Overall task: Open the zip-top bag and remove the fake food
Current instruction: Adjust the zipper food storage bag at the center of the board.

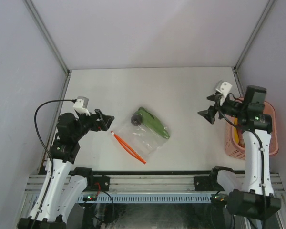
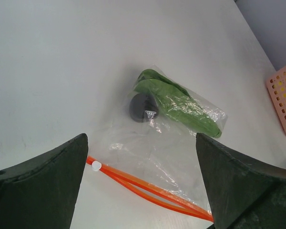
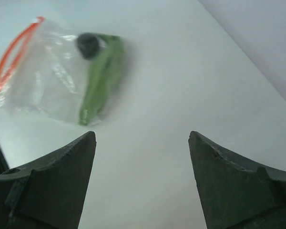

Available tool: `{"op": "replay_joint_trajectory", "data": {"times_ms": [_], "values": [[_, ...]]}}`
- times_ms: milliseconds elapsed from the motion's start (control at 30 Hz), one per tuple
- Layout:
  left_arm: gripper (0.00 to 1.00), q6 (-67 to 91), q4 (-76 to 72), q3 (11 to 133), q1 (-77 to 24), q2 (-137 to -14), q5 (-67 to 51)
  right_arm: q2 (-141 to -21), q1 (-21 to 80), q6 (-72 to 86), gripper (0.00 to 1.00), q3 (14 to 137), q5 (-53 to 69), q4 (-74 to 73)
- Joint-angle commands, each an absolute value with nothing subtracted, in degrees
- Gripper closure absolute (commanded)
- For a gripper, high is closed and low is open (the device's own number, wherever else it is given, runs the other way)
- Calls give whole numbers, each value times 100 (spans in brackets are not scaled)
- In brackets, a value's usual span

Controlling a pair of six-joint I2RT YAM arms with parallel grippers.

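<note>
Gaping left end effector, right end effector released, pink basket outside right-wrist view

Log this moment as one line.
left tool open | right tool open | zip-top bag ungripped | green fake food, dark fake food in bag

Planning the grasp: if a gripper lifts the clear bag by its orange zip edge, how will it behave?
Probably floppy: the zip-top bag looks thin and crinkled. The green toy and dark piece lie at the end opposite the zip strip, so that end would likely sag. Glossy film may slip.
</note>
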State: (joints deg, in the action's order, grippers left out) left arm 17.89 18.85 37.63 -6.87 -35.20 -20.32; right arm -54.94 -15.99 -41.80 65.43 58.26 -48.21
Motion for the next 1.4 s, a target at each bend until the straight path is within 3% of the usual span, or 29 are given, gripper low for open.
{"op": "replay_joint_trajectory", "data": {"times_ms": [0,167,400,700,1000,1200,1367], "values": [[6,1913,1495,3619,-635,-3594,-2332,-5885,-241,-5125,22,6604,6223,-4403],[22,1961,1539,3562,-637,-3851,-2440,-6639,1457,-6870,18,6595,5832,-4335],[34,1802,1769,3641,-635,-4121,-2132,-8514,2833,-9450,16,7580,5024,-5187],[59,1566,2195,3858,-635,-4540,-1688,-11007,3500,-10014,31,9901,4673,-6148],[61,1459,2328,3946,-636,-4704,-1694,-12800,3824,-9804,36,12087,4068,-6887],[60,1475,2312,3952,-638,-4684,-1837,-13214,3969,-9557,36,12258,3462,-6678],[60,1489,2260,3937,-629,-4729,-2042,-13396,4023,-9442,44,12094,3199,-6619]]}}
